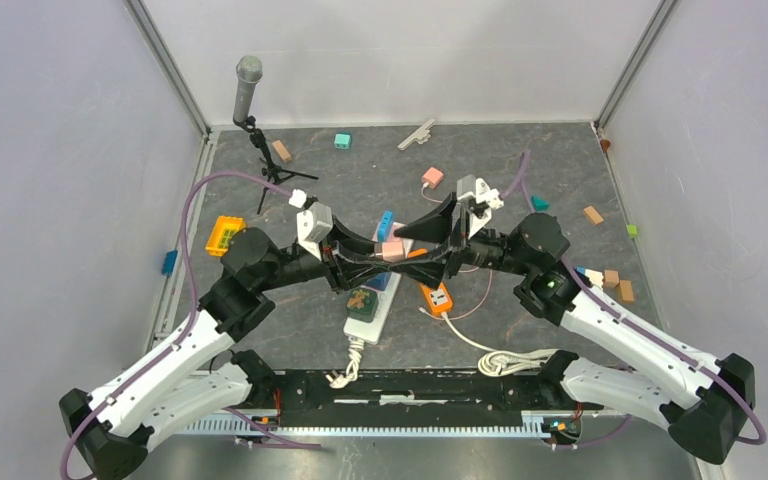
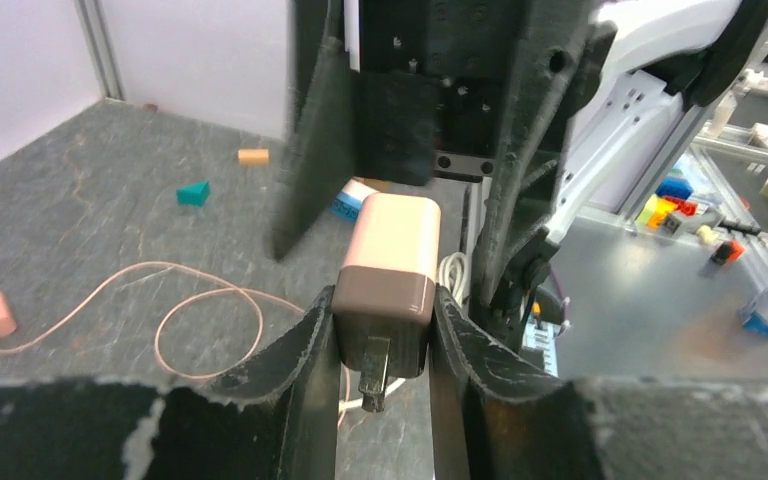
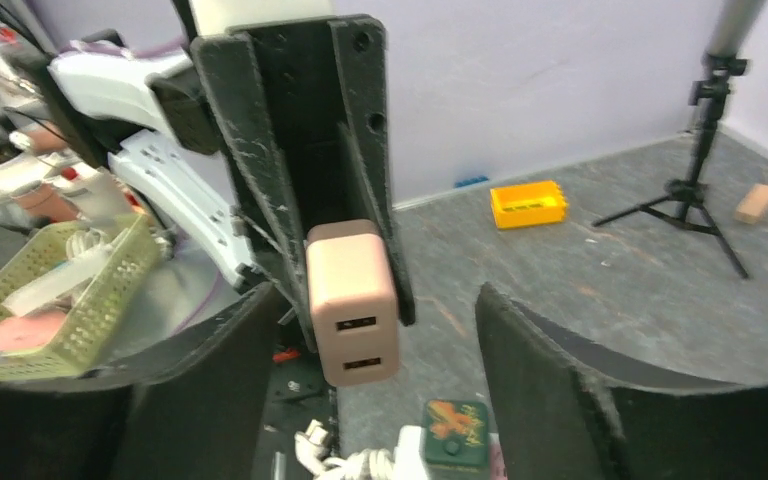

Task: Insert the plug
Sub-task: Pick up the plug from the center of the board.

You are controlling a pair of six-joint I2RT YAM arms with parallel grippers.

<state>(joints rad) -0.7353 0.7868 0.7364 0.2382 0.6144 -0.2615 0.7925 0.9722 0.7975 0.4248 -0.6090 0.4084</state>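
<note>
Left fingers point(image 2: 305, 365) pinch plug point(image 2: 385, 270) between them; right fingers point(image 3: 550, 370) spread wide, off plug. Small end pinch: plug may tip, fall.

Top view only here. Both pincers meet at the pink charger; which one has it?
Observer: Left pincer clamps the pink charger at its plug end; prongs point back toward the left wrist.
Operator: Right one touching it?
Observer: No, right pincer stands wide, fingers clear of the charger on both sides.
Operator: Ports?
Observer: Two USB ports face the right wrist.
</note>
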